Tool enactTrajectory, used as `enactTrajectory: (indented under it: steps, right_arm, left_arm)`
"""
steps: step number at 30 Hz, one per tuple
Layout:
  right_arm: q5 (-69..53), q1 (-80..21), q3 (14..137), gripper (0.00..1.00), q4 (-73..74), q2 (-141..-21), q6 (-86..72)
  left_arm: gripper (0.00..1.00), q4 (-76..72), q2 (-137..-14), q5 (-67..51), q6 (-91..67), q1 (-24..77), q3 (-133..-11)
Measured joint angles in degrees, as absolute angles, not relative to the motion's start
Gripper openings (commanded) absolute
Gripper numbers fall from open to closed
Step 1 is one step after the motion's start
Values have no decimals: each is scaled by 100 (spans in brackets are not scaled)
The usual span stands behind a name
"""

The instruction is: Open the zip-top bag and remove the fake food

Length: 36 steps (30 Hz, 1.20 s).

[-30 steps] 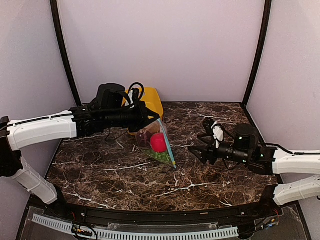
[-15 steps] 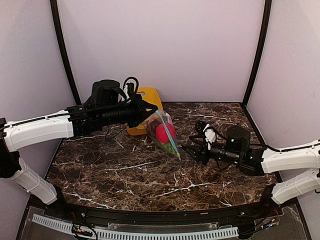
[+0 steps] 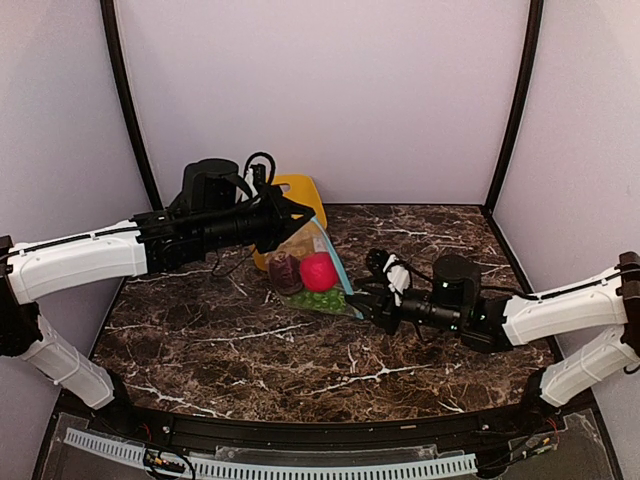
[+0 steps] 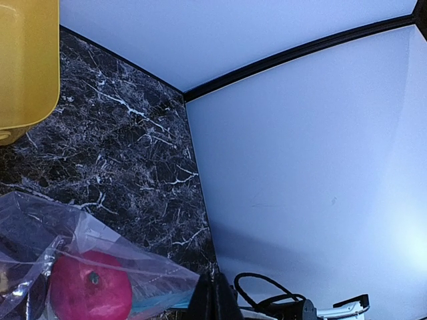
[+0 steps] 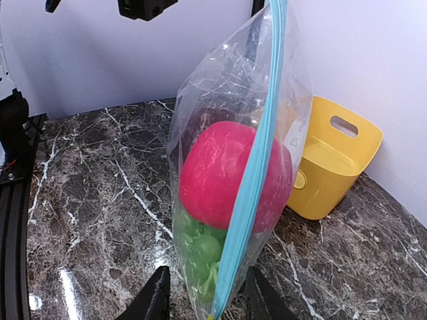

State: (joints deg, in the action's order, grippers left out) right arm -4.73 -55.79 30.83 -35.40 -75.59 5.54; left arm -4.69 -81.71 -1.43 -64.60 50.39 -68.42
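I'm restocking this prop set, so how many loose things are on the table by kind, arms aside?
Clear plastic zip-top bag: 1
Plastic toy food pieces inside it: 3 (round red fruit, dark purple round fruit, bunch of green grapes)
Yellow plastic bin: 1
Total: 5
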Motion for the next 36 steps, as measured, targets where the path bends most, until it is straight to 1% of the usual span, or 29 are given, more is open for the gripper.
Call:
enactTrajectory:
  steps: [5,7,8,13,14,17,23,25,30,32,36]
  right_arm:
    - [-261,-5636,3249,24,-3562,-7898,644]
    - [-134,-5638,3350,17,-3564,-8014,685]
    - [-71,-5638,3400,12,-3564,-8060,694]
    - [161,-5638,3557,2,-3597,-8184,768]
    - [228,-5640,3573,2,-3597,-8195,775]
    - [311,-5640,3590,9,-3597,-8197,805]
    - [456,-5640,3684,13,-3559,-8276,854]
    - [469,-5640,3719,13,-3542,-8333,871]
    - [478,-5640,3771,6,-3454,-8434,899]
    - [480,-5640,3771,0,-3430,-8434,913]
    - [443,-5640,3771,0,-3400,-8431,945]
  left_arm:
    - [1,-528,-8171,-145,-6514,5039,-6820]
    - [1,-565,-8169,-148,-6525,5039,-6805]
    - [1,-591,-8169,-150,-6536,5039,-6796]
    - [1,-672,-8125,-148,-6563,5039,-6707]
    - [1,-679,-8110,-145,-6563,5039,-6692]
    - [1,-683,-8040,-143,-6565,5039,-6637]
    - [1,-770,-7968,-145,-6584,5039,-6591]
    - [1,-803,-7968,-150,-6604,5039,-6576]
    - [1,-840,-7968,-167,-6643,5039,-6528]
    - [1,-867,-7968,-178,-6650,5039,-6510]
    - [1,-937,-7926,-185,-6650,5039,-6416]
